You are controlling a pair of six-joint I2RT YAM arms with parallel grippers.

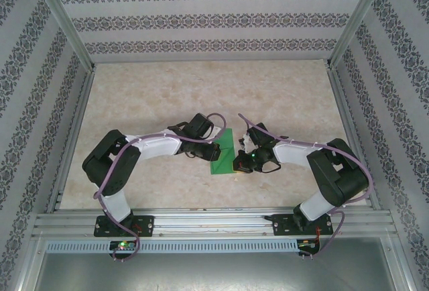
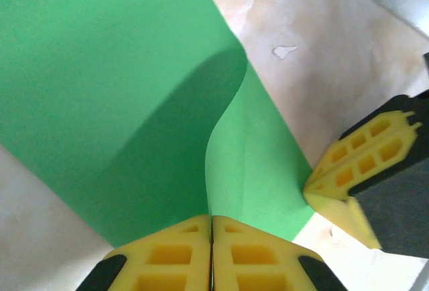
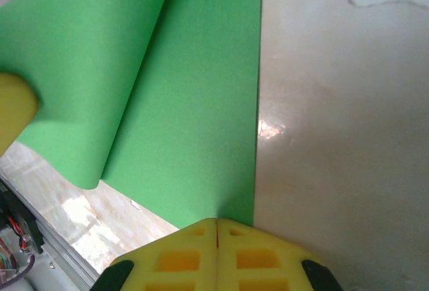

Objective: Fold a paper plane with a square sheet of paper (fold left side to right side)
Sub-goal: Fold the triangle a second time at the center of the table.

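The square sheet of paper (image 1: 222,160) lies on the tabletop (image 1: 201,96) a little toward six o'clock of its middle, between the two arms. The left arm reaches it from nine o'clock and the right arm from about four o'clock. The left pincer (image 2: 212,227) has its yellow fingers pressed together on an edge of the green sheet. That side rises off the surface in a soft curl that leans toward three o'clock. I take this as the left side being carried over to the right, with no crease pressed in yet. The right pincer (image 3: 216,227) also has its fingers together, with the tips sitting at the sheet's straight three o'clock edge. From the wrist views I cannot say whether it nips that edge or only bears down on it. Either way it seems placed there as an anchor, so the flat half doesn't slide while the other half swings across.
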